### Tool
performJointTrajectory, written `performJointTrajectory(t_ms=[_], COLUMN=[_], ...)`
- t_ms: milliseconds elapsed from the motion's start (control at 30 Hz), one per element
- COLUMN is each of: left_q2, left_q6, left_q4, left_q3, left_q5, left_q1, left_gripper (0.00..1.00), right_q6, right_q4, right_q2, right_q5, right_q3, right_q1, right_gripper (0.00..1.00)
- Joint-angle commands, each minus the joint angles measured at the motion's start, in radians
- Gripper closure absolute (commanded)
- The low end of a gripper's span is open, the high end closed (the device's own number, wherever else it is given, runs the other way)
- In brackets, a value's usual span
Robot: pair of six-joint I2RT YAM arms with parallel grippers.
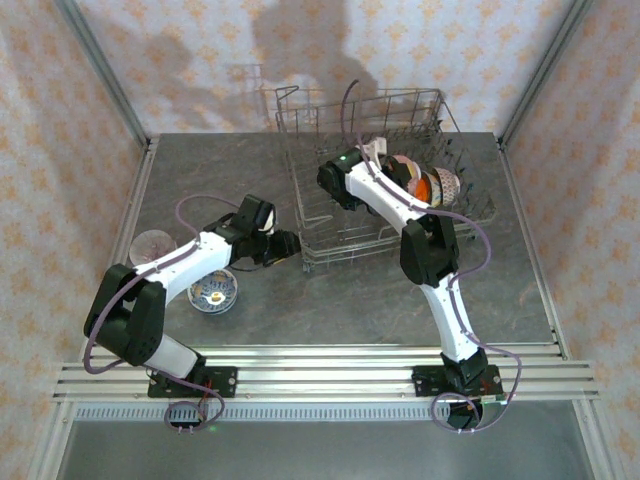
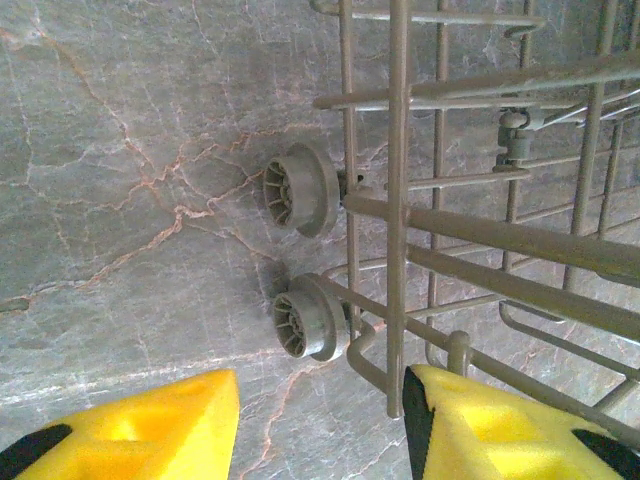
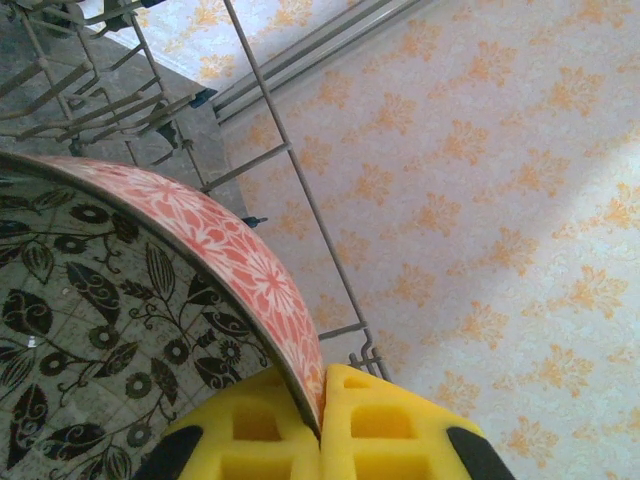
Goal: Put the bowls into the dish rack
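One breakable, slippery bowl [image 3: 255, 275] pinched at rim by right gripper [image 3: 320, 400] jaws over dish rack [image 2: 398, 150]; left gripper [image 2: 320, 420] jaws spread.

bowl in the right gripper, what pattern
Bowl: red floral outside, black leaf print inside; clearest in right wrist view.

Nothing can be read: the bowl [image 3: 120, 330] carries only leaf and flower patterns, the wall [image 3: 500, 200] only orange ornaments.
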Motion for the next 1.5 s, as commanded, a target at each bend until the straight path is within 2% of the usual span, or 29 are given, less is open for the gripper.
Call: performJointTrajectory(t_ms=[0,867,1467], left_q2=[-0.032,-0.023,-0.057], left_q6=[-0.019,-0.031,-0.018], left_q4=[0.039,0.084,0.071], left_q3=[-0.019,-0.030,-0.037], left_q5=[0.017,0.050,0.026], left_q1=[-0.007,-0.055,-0.053], left_gripper=[0.53,0.58,0.59], right_q6=[-0.007,0.006,0.029], right_q4=[-0.155,-0.155,-0.155], right_q2=[-0.006,0.055,0.103], right_q5=[0.045,-0.041,-0.104], right_q3=[-0.013,-0.005,-0.042], right_q1=[-0.021,-0.053,0.001], right_gripper=[1.00,1.00,0.99])
